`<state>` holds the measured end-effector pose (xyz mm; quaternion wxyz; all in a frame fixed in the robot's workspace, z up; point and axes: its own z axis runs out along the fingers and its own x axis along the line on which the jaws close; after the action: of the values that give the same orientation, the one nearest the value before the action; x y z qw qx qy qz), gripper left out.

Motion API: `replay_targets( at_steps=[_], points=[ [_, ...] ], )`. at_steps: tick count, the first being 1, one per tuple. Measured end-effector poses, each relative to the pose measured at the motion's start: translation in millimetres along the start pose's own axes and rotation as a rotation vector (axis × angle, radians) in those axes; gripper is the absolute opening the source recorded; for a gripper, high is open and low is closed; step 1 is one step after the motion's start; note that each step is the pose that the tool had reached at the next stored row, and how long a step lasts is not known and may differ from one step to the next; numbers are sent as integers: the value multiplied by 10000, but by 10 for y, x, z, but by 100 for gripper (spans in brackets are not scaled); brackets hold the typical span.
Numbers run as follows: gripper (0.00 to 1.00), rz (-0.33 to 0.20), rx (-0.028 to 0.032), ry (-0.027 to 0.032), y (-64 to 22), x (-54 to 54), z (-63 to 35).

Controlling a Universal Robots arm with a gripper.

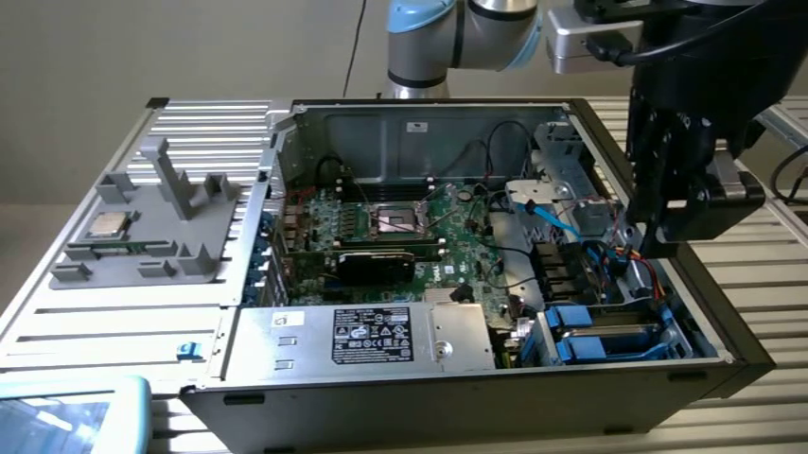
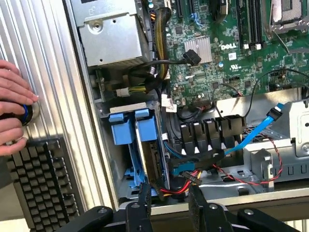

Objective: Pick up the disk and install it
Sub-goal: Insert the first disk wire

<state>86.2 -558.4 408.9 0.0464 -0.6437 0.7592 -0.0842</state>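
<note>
The pincer [image 2: 171, 207] hangs over a corner of the open computer case [image 1: 417, 123], by the drive bay. Its two black fingers [image 2: 145, 205] are spread apart with nothing between them. Just below it, a little ahead of the fingertips, the disk [image 2: 148, 145] stands on edge in the bay with its blue carrier tabs at the end away from the pincer. The pincer and the disk are not touching. Close under the pincer, beside the disk, is a row of black connectors [image 2: 205, 133], with a light blue cable [image 2: 256, 128] and red wires running past them. Farther off, beyond the disk, sits the silver power-supply box [image 2: 113, 34], and next to it the green motherboard [image 2: 227, 53]. Outside the case, off to one side of the pincer, a person's hand [image 2: 12, 111] rests on a round button [image 2: 26, 112] on the ribbed table [image 2: 53, 72], with a black keyboard [image 2: 43, 186] just beside it. On the far side of the case from the pincer, a grey fixture [image 1: 151, 227] holds a small silver chip [image 1: 108, 225].
</note>
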Motion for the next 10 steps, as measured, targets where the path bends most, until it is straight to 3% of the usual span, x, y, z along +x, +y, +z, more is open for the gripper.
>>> replay_targets(
  at_steps=[10],
  points=[
    [44, -1721, -222, -280, 7, -1, 35]
  ],
)
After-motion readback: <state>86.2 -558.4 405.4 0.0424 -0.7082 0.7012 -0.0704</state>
